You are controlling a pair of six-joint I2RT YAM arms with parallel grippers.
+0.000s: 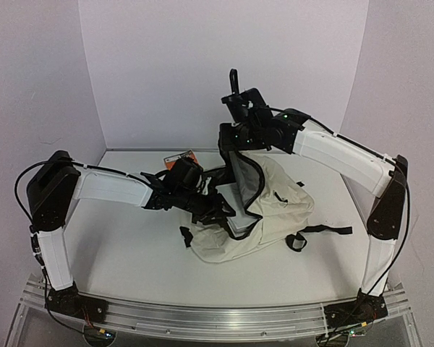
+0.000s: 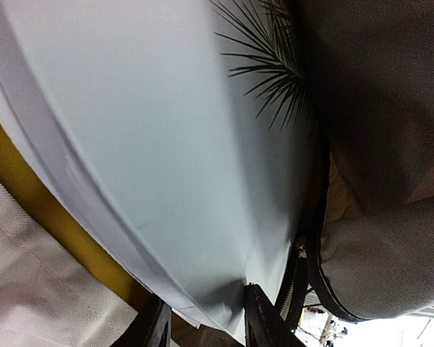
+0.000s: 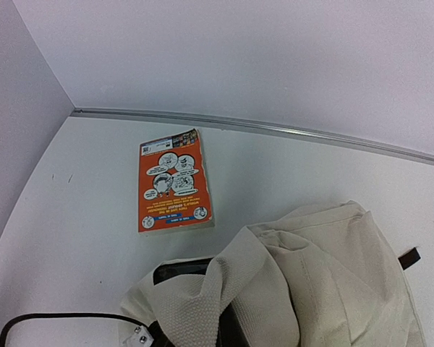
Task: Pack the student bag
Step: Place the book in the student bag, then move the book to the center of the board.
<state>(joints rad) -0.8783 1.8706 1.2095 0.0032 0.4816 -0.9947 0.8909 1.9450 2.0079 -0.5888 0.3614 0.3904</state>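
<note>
noting student bag (image 1: 275, 210) lies centre-right on the tabletop (image 1: 130, 246): soft, light fabric, likely to sag unless held, so grip the stiffer zipper rim. right hand (image 1: 235, 148) is pinched shut on that upper rim; left hand (image 1: 218, 209) looks partly closed on a pale book (image 2: 166, 144) at the opening.

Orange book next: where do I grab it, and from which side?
Probably its left long edge, away from the bag: the book lies flat on the table with open space there. Come in low from the left, jaws above and below that edge.
</note>
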